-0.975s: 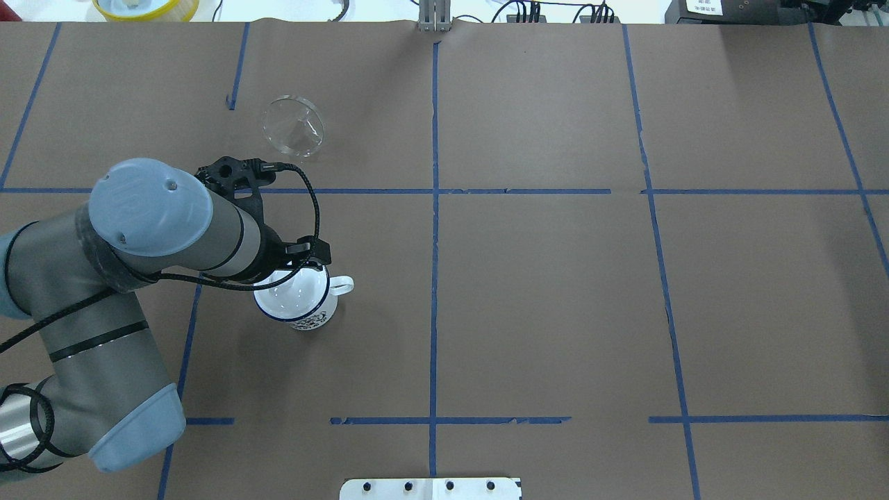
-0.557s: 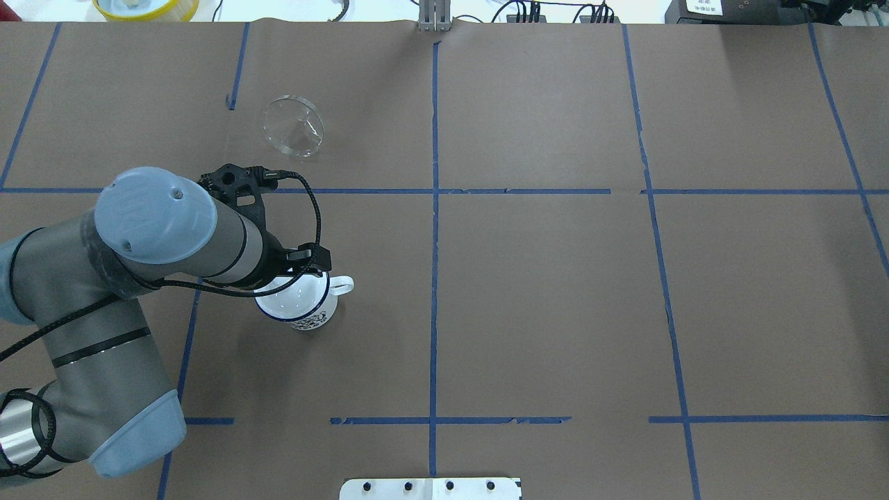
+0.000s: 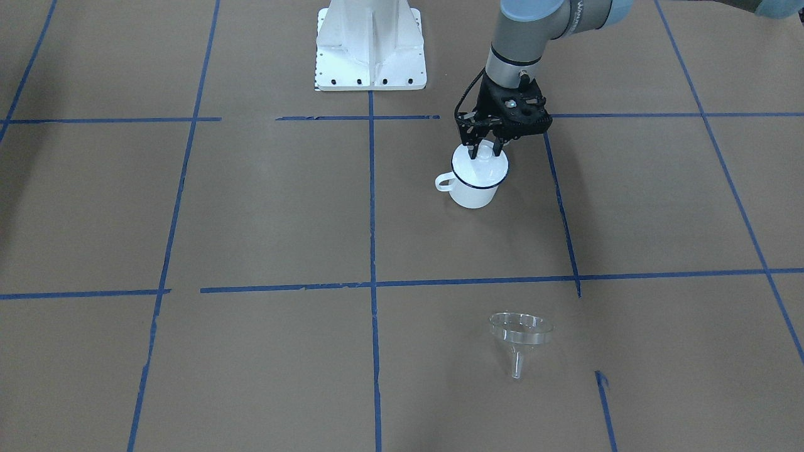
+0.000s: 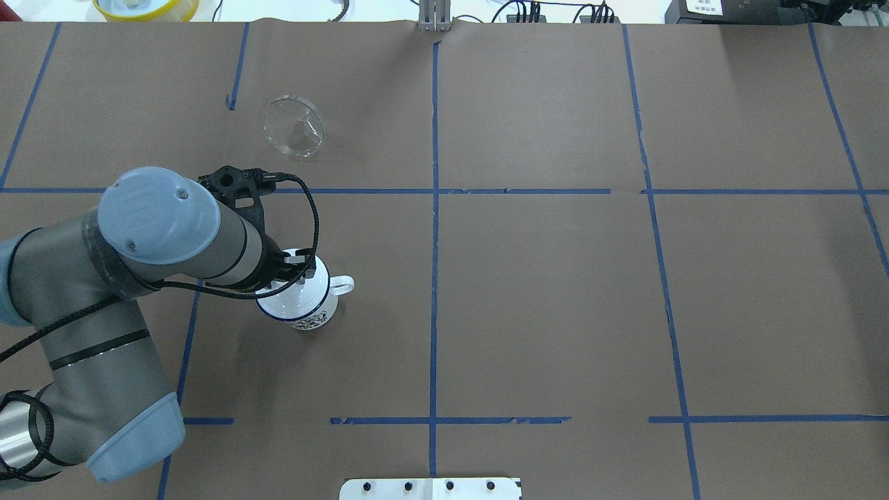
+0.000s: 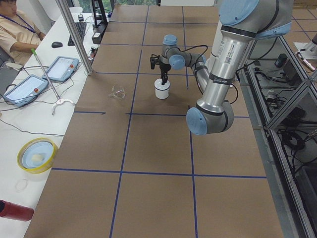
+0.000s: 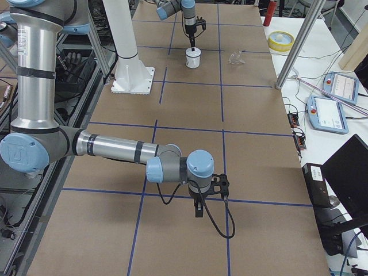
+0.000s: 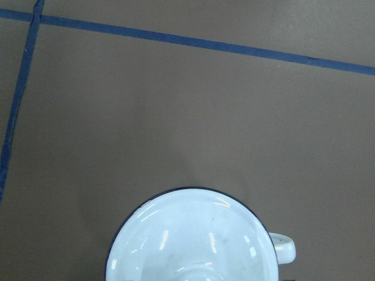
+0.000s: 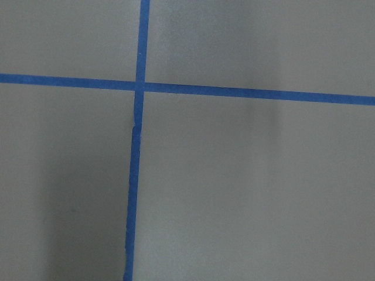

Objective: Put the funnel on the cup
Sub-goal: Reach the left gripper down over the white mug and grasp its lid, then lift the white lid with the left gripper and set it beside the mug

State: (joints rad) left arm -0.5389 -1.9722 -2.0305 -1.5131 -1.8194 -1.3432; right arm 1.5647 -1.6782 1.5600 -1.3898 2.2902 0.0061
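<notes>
Base (image 3: pixel 370 50): white plate at top centre of the front view, fixed to the table (image 3: pixel 251 207); no part in this step.
Cup (image 3: pixel 475 191): upper middle of the front view, just right of the centre tape line, upright, with handle (image 3: pixel 445 182) pointing frame-left. Mouth covered by a white lid, so not yet able to take the funnel.
Lid (image 3: pixel 490 168): seated flat on the cup's blue rim, knob up and central. Probably has to come off first, since a spout cannot enter a closed mouth.
Left gripper (image 3: pixel 483 150): pointing straight down over the cup, one finger on each side of the knob, likely because the knob is the only hold the lid offers. Jaws narrowly apart with the knob between them; cannot tell whether pinching it or only flanking it.
Funnel (image 3: pixel 518 342): lower right of centre in the front view, well apart from the cup, beyond a tape line. Lying on its side, spout toward the bottom edge, nothing touching it.
Right gripper (image 6: pixel 198 213): lower middle of the right side view, low over the table near a tape crossing, well apart from both things. Probably parked there to leave the left arm room. Jaw state cannot be told from that view.
Step, as a judgement: clearing the lid; task barely begun.
Risk: an off-centre pull on the knob could tip the light cup; the thin, clear funnel will be hard to grip.
</notes>
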